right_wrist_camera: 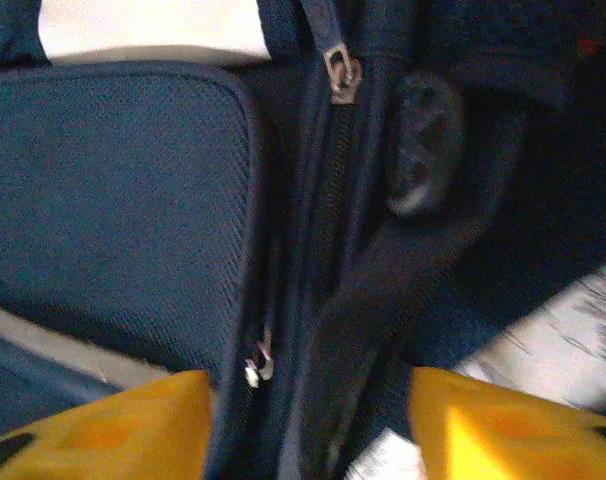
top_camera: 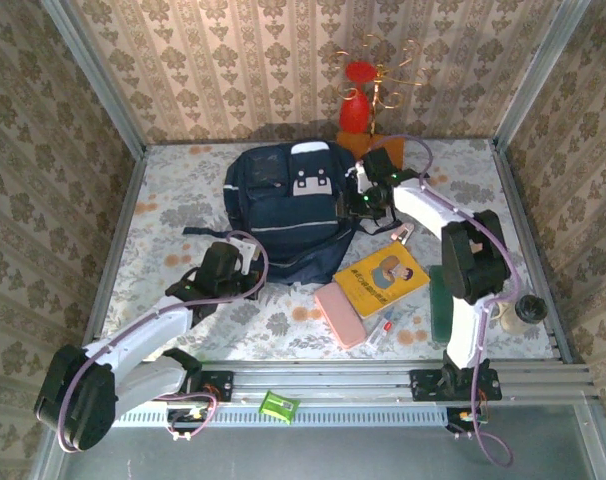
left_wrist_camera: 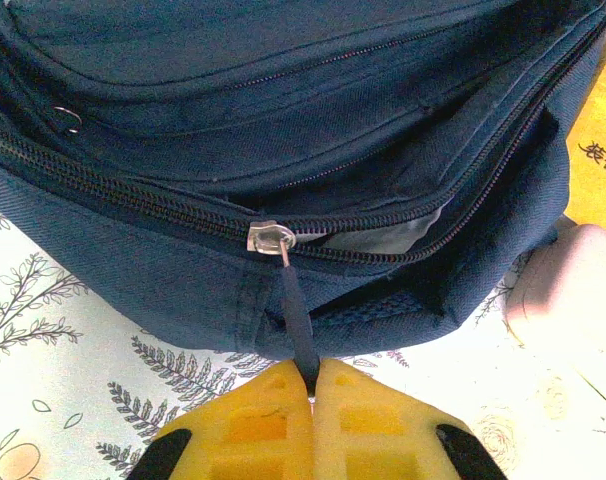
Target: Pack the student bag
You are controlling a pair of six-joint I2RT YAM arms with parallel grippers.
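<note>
Two claws: my left claw (left_wrist_camera: 311,380) pinches the zipper pull (left_wrist_camera: 298,320) of the dark navy fabric backpack (top_camera: 283,205), zipper running crosswise ahead. My right claw (right_wrist_camera: 308,420) gapes wide.

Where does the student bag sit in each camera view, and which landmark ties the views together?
Top external: the student bag lies mid-table, toward the back wall.
Left wrist: it spans the upper part of the frame, and the left gripper pinches its zipper pull.
Right wrist: it is seen close up across most of the frame, above the open right gripper.
Shared landmark: the floral table cover.
</note>
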